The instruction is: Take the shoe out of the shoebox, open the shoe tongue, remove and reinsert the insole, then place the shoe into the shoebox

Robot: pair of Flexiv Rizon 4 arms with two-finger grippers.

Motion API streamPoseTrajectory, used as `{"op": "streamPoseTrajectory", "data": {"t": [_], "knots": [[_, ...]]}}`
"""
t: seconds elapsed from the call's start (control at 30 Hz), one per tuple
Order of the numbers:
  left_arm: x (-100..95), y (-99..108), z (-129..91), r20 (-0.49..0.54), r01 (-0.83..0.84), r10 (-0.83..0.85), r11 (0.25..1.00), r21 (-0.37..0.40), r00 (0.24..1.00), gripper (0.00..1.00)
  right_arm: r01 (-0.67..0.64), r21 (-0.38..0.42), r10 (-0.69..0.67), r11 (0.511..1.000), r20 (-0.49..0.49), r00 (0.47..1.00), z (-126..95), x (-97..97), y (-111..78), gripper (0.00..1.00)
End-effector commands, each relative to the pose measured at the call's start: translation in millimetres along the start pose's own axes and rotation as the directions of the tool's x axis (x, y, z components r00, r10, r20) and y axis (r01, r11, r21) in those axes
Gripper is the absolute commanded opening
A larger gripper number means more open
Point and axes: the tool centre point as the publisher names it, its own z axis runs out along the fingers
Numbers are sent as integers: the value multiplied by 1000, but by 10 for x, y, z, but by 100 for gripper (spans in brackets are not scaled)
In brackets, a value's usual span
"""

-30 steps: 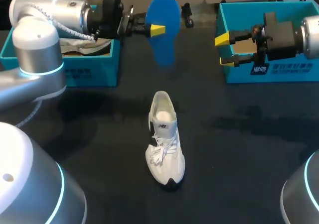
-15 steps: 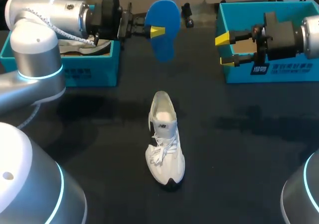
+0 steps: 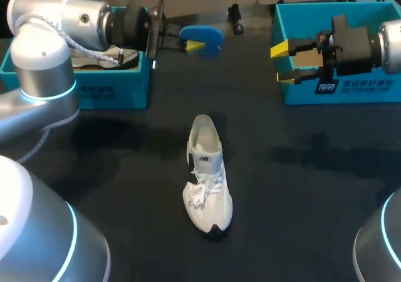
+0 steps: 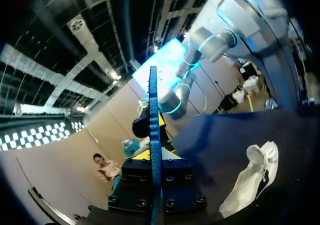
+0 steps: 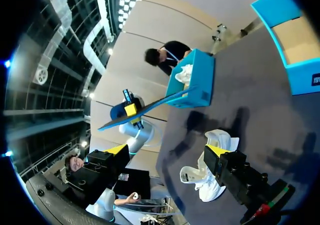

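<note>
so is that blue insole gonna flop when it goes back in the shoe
Probably light and springy: the insole looks thin edge-on yet juts straight out from the left gripper without drooping. Likely bendy enough to buckle if jammed into the shoe.

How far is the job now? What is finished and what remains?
Done: the shoe stands on the table, with its insole out. In hand: the left gripper holds the blue insole above the table; the right gripper is open and empty. Left: reinserting the insole, then boxing the shoe.
</note>
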Motion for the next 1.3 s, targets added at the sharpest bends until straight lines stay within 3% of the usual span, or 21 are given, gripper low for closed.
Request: {"op": "streamPoseTrajectory", "data": {"t": [0.03, 0.1, 0.23, 0.37, 0.43, 0.5, 1.1, 1.3], "knots": [[25, 48, 4, 33, -374, 375, 926, -42, 926, 0, -1, -1, 1, 1000, 3, 1000, 18, 7, 0, 100], [37, 64, 6, 62, -420, 424, 905, -59, 904, 0, -1, -1, 1, 1000, 3, 1000, 18, 7, 0, 100], [39, 113, 18, 86, -620, 629, 777, -109, 773, 0, -1, -1, 1, 1000, 3, 1000, 18, 7, 0, 100], [52, 141, 22, 104, -793, 807, 591, -148, 582, 0, -1, -1, 1, 1000, 3, 1000, 18, 7, 0, 100], [66, 159, 22, 99, -878, 892, 451, -160, 440, 0, -1, -1, 1, 1000, 3, 1000, 18, 7, 0, 100], [74, 166, 16, 102, -902, 922, 387, -193, 373, 0, -1, -1, 1, 1000, 3, 1000, 18, 7, 0, 100], [61, 170, 18, 101, -894, 918, 396, -207, 384, 0, -1, -1, 1, 1000, 3, 1000, 18, 7, 0, 100], [111, 212, 36, 111, -861, 889, 459, -219, 445, 0, 4, 1, -4, 1000, 0, 1000, 65, 5, 11, 100]]}}
